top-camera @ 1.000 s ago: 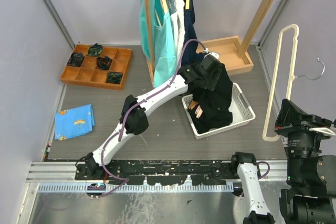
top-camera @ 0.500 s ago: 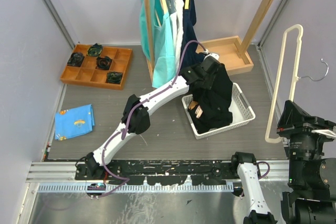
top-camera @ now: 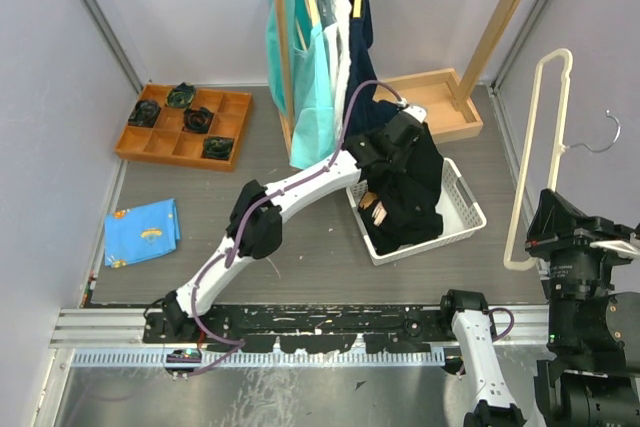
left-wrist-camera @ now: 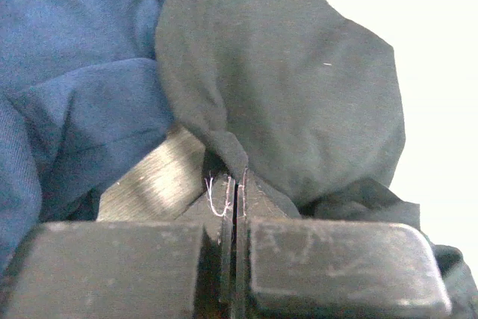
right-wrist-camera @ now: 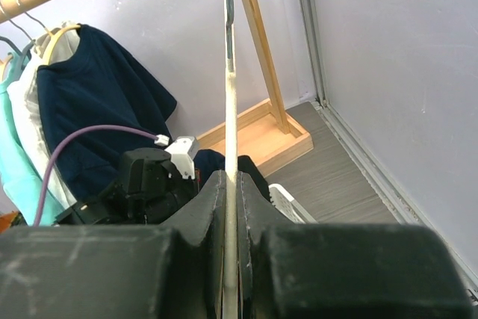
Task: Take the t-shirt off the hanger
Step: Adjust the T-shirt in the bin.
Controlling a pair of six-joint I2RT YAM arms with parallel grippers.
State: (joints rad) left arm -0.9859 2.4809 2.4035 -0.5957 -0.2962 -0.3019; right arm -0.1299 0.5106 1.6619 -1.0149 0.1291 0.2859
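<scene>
The black t-shirt (top-camera: 415, 197) lies bunched in a white basket (top-camera: 468, 209), off the hanger. My left gripper (top-camera: 395, 152) is down on its upper edge. In the left wrist view the gripper (left-wrist-camera: 235, 184) is shut, with a fold of the dark t-shirt (left-wrist-camera: 291, 87) pinched at its tips. A blue garment (left-wrist-camera: 67, 72) lies to the left of it. The bare cream hanger (top-camera: 540, 147) stands upright at the right, and my right gripper (top-camera: 535, 247) is shut on its lower part. In the right wrist view the hanger (right-wrist-camera: 230, 95) runs straight up from between the closed jaws (right-wrist-camera: 230, 181).
A wooden clothes rack (top-camera: 285, 57) with teal, white and navy garments (top-camera: 330, 37) stands behind the basket. Its wooden base tray (top-camera: 440, 102) is at the back right. A compartment box (top-camera: 185, 125) and a blue cloth (top-camera: 143, 230) lie at the left.
My left gripper has closed from wide open onto the t-shirt fold. The right gripper still holds the hanger, which has shifted only slightly.
</scene>
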